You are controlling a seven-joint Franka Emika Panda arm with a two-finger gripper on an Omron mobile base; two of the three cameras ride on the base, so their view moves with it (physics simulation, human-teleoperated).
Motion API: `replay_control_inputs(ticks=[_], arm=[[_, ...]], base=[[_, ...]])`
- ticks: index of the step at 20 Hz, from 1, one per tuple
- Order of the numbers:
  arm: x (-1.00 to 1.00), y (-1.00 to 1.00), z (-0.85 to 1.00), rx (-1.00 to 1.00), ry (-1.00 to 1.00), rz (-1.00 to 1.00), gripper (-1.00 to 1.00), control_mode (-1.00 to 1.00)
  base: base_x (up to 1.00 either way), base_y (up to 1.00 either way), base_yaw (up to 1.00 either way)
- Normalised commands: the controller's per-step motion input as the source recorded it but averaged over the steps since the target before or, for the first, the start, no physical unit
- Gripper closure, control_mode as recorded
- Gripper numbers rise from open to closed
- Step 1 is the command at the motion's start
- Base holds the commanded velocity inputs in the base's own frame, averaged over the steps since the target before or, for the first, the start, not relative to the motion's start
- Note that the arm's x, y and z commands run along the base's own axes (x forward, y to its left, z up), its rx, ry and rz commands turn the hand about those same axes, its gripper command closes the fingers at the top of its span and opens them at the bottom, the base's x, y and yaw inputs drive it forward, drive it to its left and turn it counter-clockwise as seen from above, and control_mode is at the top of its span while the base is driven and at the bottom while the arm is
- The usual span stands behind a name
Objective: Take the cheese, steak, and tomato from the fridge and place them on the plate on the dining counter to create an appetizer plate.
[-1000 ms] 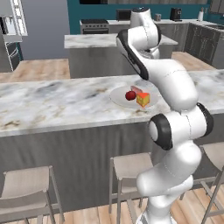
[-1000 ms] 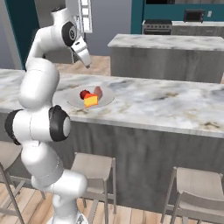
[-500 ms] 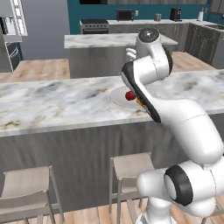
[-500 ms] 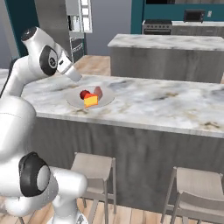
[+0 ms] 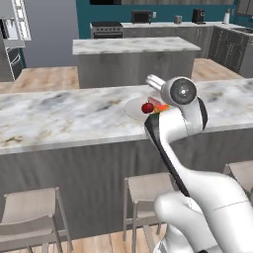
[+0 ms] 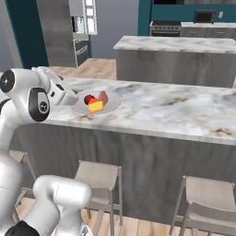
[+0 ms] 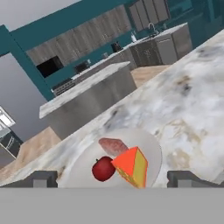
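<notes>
Arm has swung lower and drawn back toward the base since the earlier frames; gripper point(image 7: 112, 179) hangs near the plate point(image 7: 151, 148), jaws wide apart, holding nothing. Cheese point(image 7: 131, 166), tomato point(image 7: 103, 169) and steak point(image 7: 113, 146) sit together on the plate on the dining counter point(image 7: 192, 100).

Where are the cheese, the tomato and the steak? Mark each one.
cheese point(image 7: 132, 167): hand view, on the wedge's orange face.
tomato point(image 7: 103, 169): hand view, on the middle of the dark red ball.
steak point(image 7: 113, 146): hand view, on the pinkish slab's top, behind the other two.
</notes>
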Motion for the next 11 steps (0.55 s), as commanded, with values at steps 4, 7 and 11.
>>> replay_control_inputs(ticks=[4,7,11], arm=[[0.00,0.38,0.00,-0.05,0.00,0.00,-1.00,-1.00],[0.00,0.77,0.00,-0.11,0.00,-0.09,-1.00,-1.00],[0.00,1.00,0.00,-0.21,0.00,-0.11,-1.00,-1.00]], base=[[0.00,0.00,0.00],[0.00,0.00,0.00],[0.00,0.00,0.00]])
